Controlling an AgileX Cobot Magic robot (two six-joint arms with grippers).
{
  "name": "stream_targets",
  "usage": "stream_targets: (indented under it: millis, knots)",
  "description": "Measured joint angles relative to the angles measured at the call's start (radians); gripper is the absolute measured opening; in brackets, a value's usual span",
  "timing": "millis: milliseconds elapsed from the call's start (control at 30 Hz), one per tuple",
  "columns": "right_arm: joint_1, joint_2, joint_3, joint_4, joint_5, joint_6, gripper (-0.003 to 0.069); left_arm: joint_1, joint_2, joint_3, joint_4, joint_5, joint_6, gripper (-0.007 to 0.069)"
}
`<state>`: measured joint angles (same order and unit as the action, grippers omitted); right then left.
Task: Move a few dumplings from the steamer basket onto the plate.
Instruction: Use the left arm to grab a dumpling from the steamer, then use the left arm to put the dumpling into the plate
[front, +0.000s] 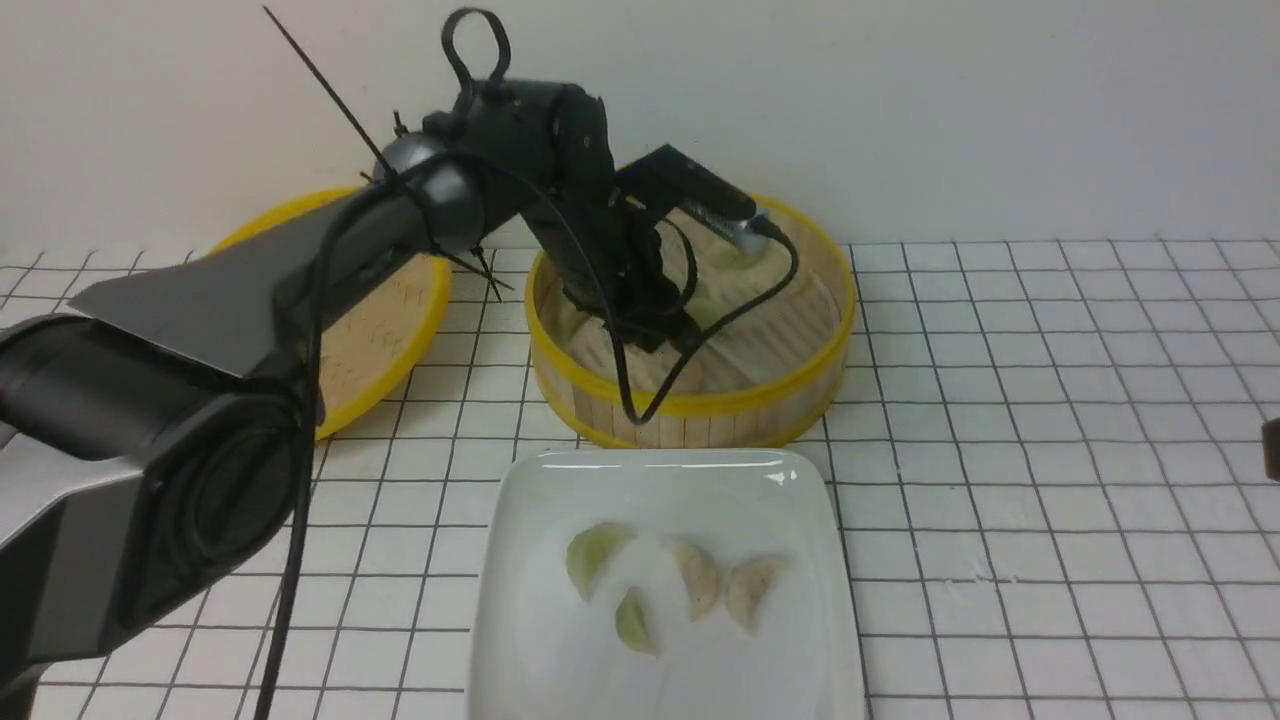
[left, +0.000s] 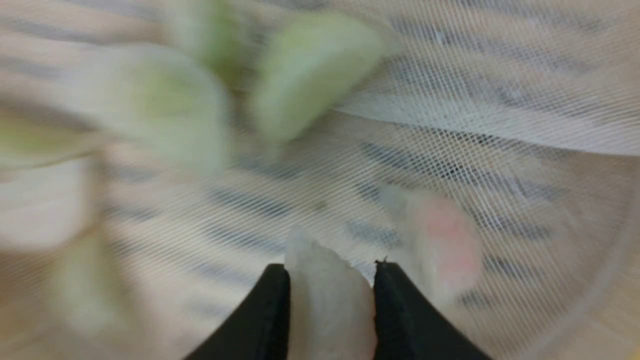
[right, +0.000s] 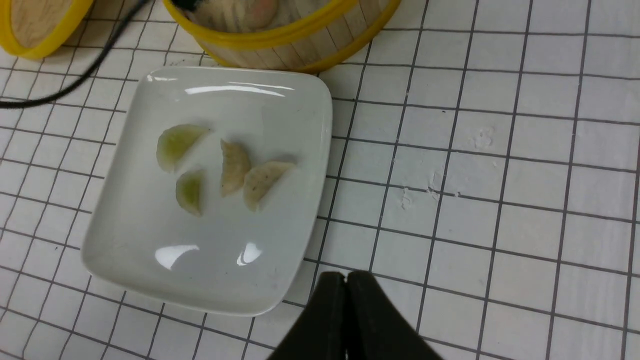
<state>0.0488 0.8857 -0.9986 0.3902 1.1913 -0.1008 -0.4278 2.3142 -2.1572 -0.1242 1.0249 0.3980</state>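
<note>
Remote view: my left gripper (left: 330, 272) sits inside the steamer basket (front: 700, 408), fingers pinching a pale dumpling (left: 327, 315). From the front, its own wrist hides the grasp. A pinkish dumpling (left: 447, 245) lies just beside it, and green dumplings (left: 310, 70) blur beyond. The right gripper (right: 346, 282), fingers pressed together and empty, hangs over the tiles near the plate (right: 150, 250), which carries four plated dumplings (right: 235, 167).

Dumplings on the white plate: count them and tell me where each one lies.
4. Larger green one left of centre, smaller green one nearer the robot; first beige one near centre, second beige one to its right. Nothing hides any on the plate.
</note>
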Motion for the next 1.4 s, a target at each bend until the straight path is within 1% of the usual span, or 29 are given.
stream_targets:
  millis: [133,200,267,400,433,467,500,567,633,700,800,900,933,967,1033,1067,1133,1200,1267,1300,1400]
  knots:
    - [0.000,0.000,0.000,0.000,-0.017,0.000,-0.0010,0.000,-0.087,-0.096,0.040,0.157,-0.040,0.0186]
    - [0.000,0.000,0.000,0.000,-0.026,0.000,-0.0010,0.000,-0.116,-0.115,0.042,0.188,-0.043,0.0186]
    - [0.000,0.000,0.000,0.002,-0.032,0.000,-0.0010,0.000,-0.154,-0.108,0.041,0.204,-0.072,0.0186]
    - [0.000,0.000,0.000,0.003,-0.037,0.001,-0.0010,0.000,-0.273,0.046,0.022,0.207,-0.191,0.0186]
    - [0.000,0.000,0.000,0.003,-0.037,0.001,-0.0010,0.000,-0.311,0.106,0.015,0.207,-0.214,0.0186]
    - [0.000,0.000,0.000,0.003,-0.036,0.001,-0.0010,0.000,-0.318,0.118,0.011,0.207,-0.218,0.0186]
    - [0.000,0.000,0.000,0.003,-0.036,0.001,-0.0010,0.000,-0.384,0.234,-0.012,0.208,-0.245,0.0186]
    - [0.000,0.000,0.000,0.003,-0.036,0.001,-0.0010,0.000,-0.432,0.335,-0.046,0.209,-0.258,0.0186]
    - [0.000,0.000,0.000,0.003,-0.037,0.001,-0.0010,0.000,-0.468,0.462,-0.104,0.209,-0.264,0.0185]
    - [0.000,0.000,0.000,0.003,-0.037,0.001,-0.0010,-0.006,-0.467,0.550,-0.134,0.208,-0.264,0.0185]
    - [0.000,0.000,0.000,0.003,-0.037,0.000,-0.0010,-0.028,-0.433,0.655,-0.137,0.206,-0.261,0.0185]
    - [0.000,0.002,0.000,0.004,-0.037,-0.016,-0.0010,-0.052,-0.395,0.697,-0.121,0.201,-0.252,0.0188]
    - [0.000,0.008,-0.002,0.005,-0.037,-0.032,-0.0010,-0.070,-0.371,0.707,-0.105,0.200,-0.248,0.0211]
    - [0.000,0.021,-0.011,0.009,-0.035,-0.046,-0.0010,-0.087,-0.349,0.710,-0.085,0.196,-0.245,0.0255]
    - [0.000,0.038,-0.024,0.016,-0.029,-0.057,-0.0010,-0.101,-0.333,0.711,-0.073,0.195,-0.245,0.0295]
    - [0.000,0.060,-0.043,0.035,-0.010,-0.066,-0.0010,-0.112,-0.320,0.711,-0.055,0.194,-0.245,0.0356]
    - [0.000,0.111,-0.090,0.065,0.029,-0.073,-0.0010,-0.122,-0.308,0.711,-0.036,0.192,-0.245,0.0440]
    - [0.006,0.163,-0.135,0.086,0.055,-0.079,-0.0010,-0.124,-0.305,0.709,-0.025,0.191,-0.245,0.0491]
    - [0.024,0.225,-0.186,0.090,0.060,-0.079,-0.0010,-0.124,-0.304,0.700,-0.017,0.191,-0.245,0.0521]
    - [0.044,0.258,-0.222,0.090,0.061,-0.079,-0.0010,-0.124,-0.305,0.697,-0.009,0.188,-0.245,0.0518]
    - [0.107,0.352,-0.302,0.084,0.061,-0.079,-0.0010,-0.124,-0.322,0.690,0.022,0.187,-0.246,0.0442]
